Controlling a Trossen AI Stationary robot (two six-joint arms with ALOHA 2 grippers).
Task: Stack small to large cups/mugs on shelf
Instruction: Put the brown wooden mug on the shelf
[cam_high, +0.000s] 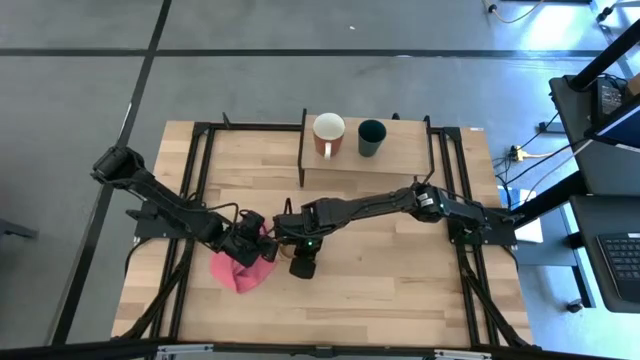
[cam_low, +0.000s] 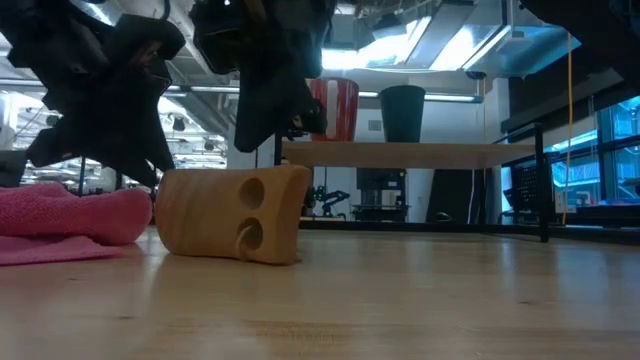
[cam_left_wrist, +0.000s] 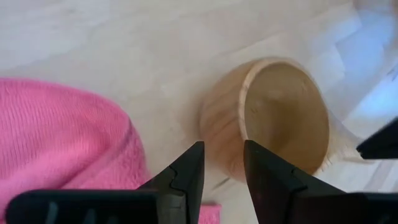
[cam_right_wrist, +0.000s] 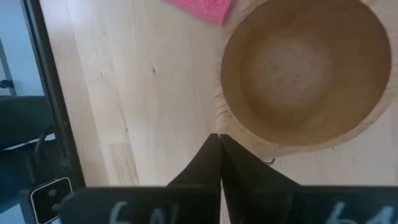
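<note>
The tan wooden cup (cam_low: 235, 215) stands upright on the table, handle toward the near edge, next to the pink cloth (cam_low: 70, 215). My left gripper (cam_left_wrist: 224, 155) hovers over the cloth's edge by the cup's wall (cam_left_wrist: 221, 118), fingers a little apart and empty. My right gripper (cam_right_wrist: 219, 140) is shut just above the cup's rim (cam_right_wrist: 249, 140); the low view shows a gap between them. The red mug (cam_high: 329, 133) and the dark green cup (cam_high: 371, 137) stand upright side by side on the shelf (cam_high: 410, 155).
The pink cloth (cam_high: 235, 272) lies crumpled left of the cup under my left arm. The shelf's black legs (cam_low: 545, 195) stand at the table's far side. Bare tabletop (cam_high: 400, 280) lies to the right of and nearer than the cup.
</note>
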